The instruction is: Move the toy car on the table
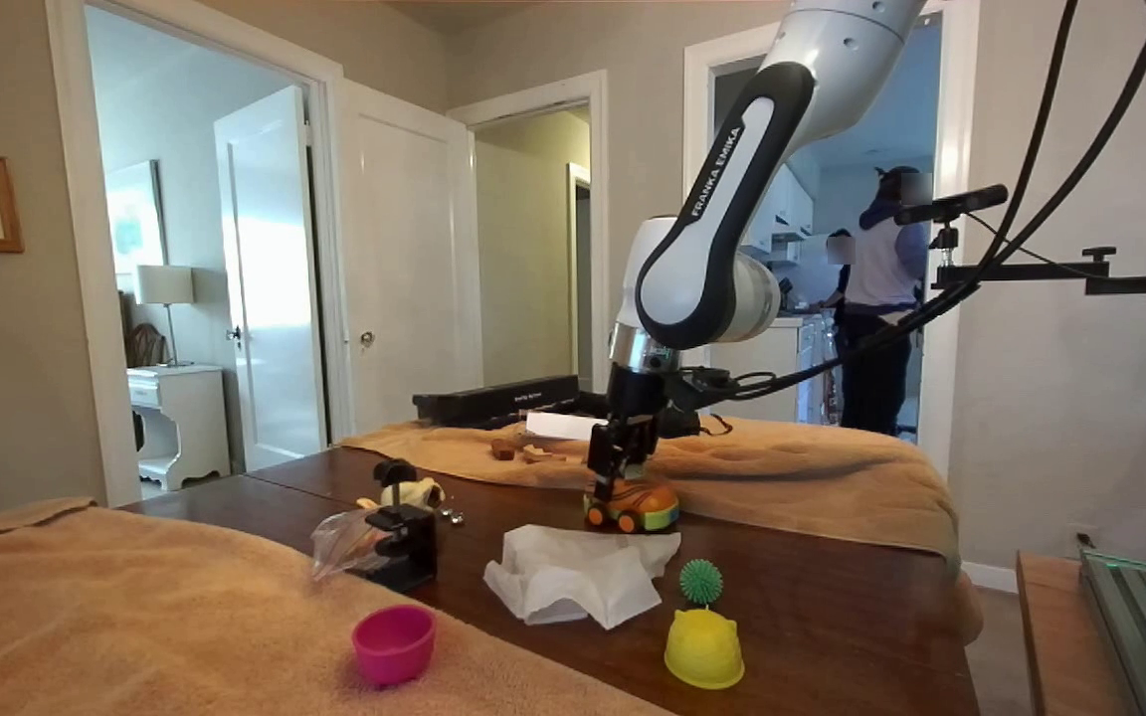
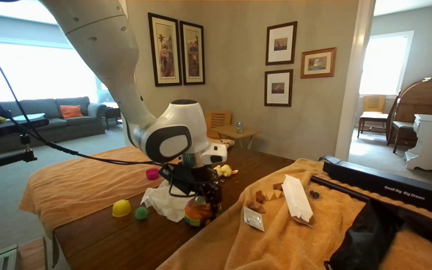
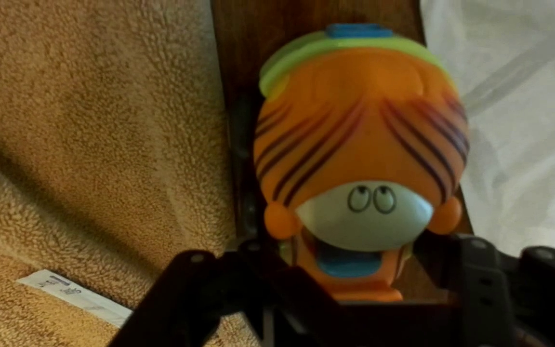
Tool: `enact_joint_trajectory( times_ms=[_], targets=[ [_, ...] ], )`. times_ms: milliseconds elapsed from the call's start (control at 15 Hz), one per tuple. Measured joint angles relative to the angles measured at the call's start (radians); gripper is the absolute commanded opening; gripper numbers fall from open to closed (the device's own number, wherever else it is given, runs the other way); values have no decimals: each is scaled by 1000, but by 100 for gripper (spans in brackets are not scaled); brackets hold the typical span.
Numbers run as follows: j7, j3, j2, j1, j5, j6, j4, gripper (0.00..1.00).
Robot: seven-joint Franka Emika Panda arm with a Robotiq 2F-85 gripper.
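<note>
The toy car (image 1: 651,502) is orange with green trim, orange wheels and a pale face with drawn eyes. It stands upright on the dark brown table (image 1: 812,587) beside the tan cloth, in both exterior views (image 2: 196,213). It fills the middle of the wrist view (image 3: 362,130). My gripper (image 1: 619,479) is low over the face end of the car, pointing down. In the wrist view its black fingers (image 3: 347,255) are apart, one on each side of the car's narrower face end. Whether they press on it I cannot tell. The fingertips are partly hidden.
A crumpled white sheet (image 1: 583,577) lies beside the car. A green spiky ball (image 1: 701,582), a yellow cup (image 1: 704,651), a pink cup (image 1: 394,644) and a black clamp (image 1: 409,542) stand nearby. A white box (image 2: 297,198) and a black bag (image 2: 366,234) lie on the tan cloth.
</note>
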Motion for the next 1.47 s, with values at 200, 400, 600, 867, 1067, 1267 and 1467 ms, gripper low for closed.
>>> enact_joint_trajectory(
  times_ms=[200, 400, 600, 867, 1067, 1267, 1467],
  targets=[
    [5, -1, -1, 1, 0, 0, -2, 98],
    [19, 0, 0, 18, 0, -1, -17, 100],
    [36, 0, -7, 43, 0, -1, -30, 100],
    [64, -4, -39, 82, -1, -20, -34, 100],
    [77, -1, -82, 99, -1, -62, -35, 100],
    [85, 1, -142, 109, -1, -132, -37, 100],
    [95, 6, -208, 118, -2, -217, -37, 100]
  ],
)
